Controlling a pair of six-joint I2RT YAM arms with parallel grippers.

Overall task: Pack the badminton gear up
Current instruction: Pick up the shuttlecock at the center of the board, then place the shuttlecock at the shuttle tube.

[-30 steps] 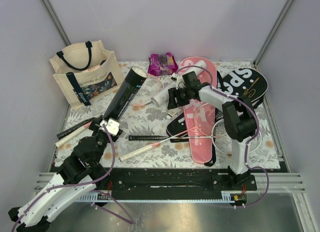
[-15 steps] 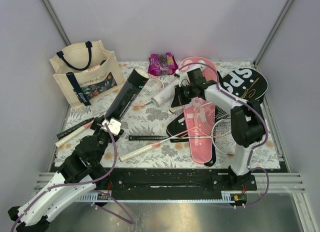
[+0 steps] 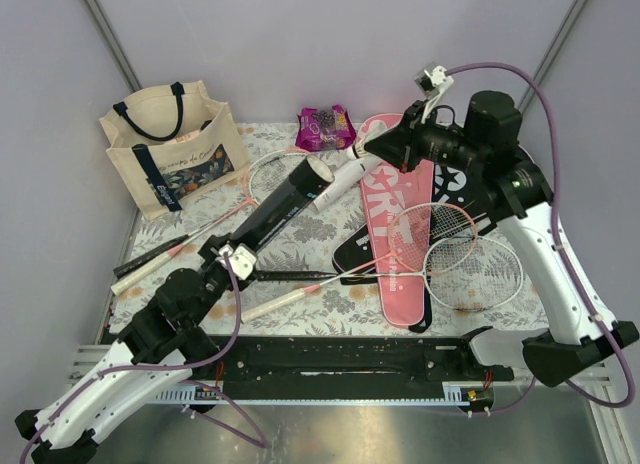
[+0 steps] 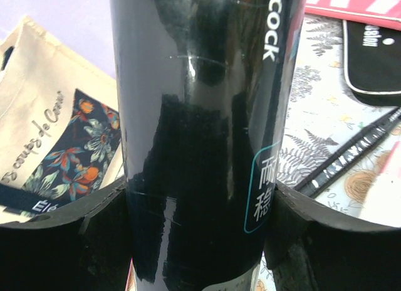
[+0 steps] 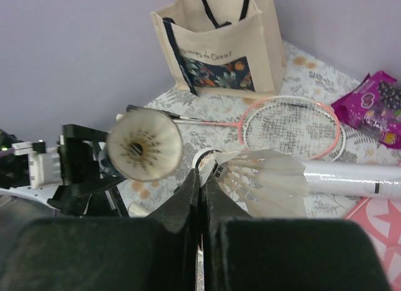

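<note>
Right gripper (image 5: pixel 200 176) is pinching a shuttlecock (image 5: pixel 263 178) near the open mouth of the black tube (image 4: pixel 200 115) that left gripper (image 4: pixel 200 203) is clasping with spread fingers; advising centring on the mouth before releasing.

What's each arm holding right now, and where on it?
Left gripper: black tube, jaws around it near its lower end. Right gripper: shuttlecock, apparently pinched at the jaw tips near its cork end.

The left hand (image 4: pixel 200 231) clasps the black tube (image 4: pixel 200 115), with the canvas tote (image 4: pixel 44 147) behind at left.
</note>
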